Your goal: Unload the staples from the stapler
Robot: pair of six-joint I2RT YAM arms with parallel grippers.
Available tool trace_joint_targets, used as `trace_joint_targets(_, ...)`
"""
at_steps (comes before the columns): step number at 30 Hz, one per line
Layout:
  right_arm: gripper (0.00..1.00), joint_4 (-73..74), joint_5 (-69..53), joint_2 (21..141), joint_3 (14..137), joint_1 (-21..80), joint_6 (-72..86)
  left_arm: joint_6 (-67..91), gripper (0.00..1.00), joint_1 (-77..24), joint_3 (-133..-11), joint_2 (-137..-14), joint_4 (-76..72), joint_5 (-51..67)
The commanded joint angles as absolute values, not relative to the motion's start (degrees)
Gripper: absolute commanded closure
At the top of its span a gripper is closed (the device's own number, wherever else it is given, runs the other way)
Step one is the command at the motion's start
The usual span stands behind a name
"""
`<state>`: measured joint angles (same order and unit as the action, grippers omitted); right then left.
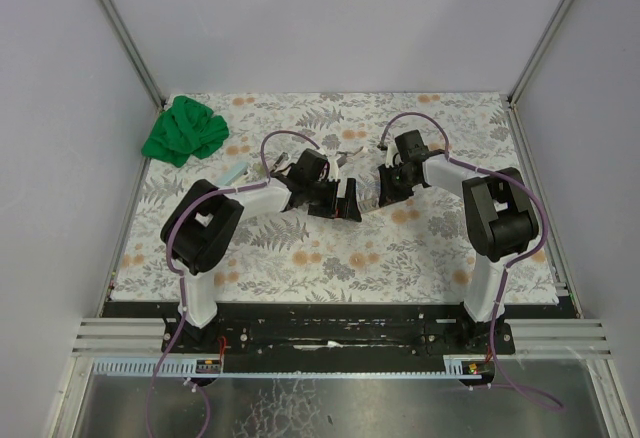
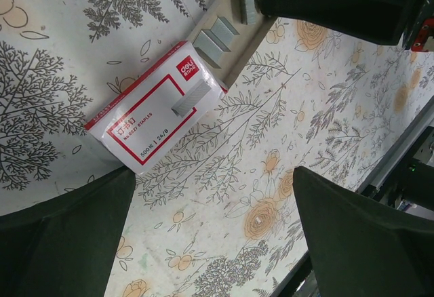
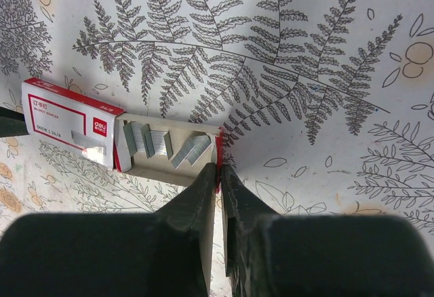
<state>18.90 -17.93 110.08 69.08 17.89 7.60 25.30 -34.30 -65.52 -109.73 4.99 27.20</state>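
Right gripper (image 3: 218, 170) is sitting at bottom centre of its wrist view. Its jaws are drawn almost together and are pinching the red-edged end wall of the card tray (image 3: 163, 169). Left gripper (image 2: 215, 175) is hanging with jaws fully apart over the floral mat (image 2: 224, 229), gripping nothing.

The staples (image 3: 157, 141) are lying in that tray just beyond the right fingertips, left of frame centre. They are several short strips at odd angles, some leaning on one another. Neither gripper is holding any of them. I am not making out a stapler with confidence in any view.

Risks, as judged:
- The grip is on a thin card edge, so a pull or lift is likely to bend or tear the wall.
- The tray is shallow and open, so any tilt risks spilling strips onto the busy print, where they are hard to see.
- The strips are brittle glued stacks and may break apart if pinched.

Materials:
- The tray is matt cream card and rectangular.
- The strips are dull grey ribbed metal.
- Beyond the tray, at left, the sleeve (image 3: 68, 117) is glossy white with a red border.
- The mat is flat and patterned with ferns.
- Farthest off, at upper left of the overhead view, a green cloth (image 1: 185, 130) is lying crumpled.
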Motion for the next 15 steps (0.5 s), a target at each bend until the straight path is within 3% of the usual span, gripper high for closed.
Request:
trace_joint_targets(1,0.86,18.1,-17.4,107.5,68.6,18.4,8.3,25.3,0.00,-34.7,-64.8,-109.7,5.6,26.1)
trace_joint_targets(15,0.86,18.0,-18.5,107.0,68.6,18.4,8.8,25.1,0.00,-34.9,-65.5,-110.9,5.4,27.4)
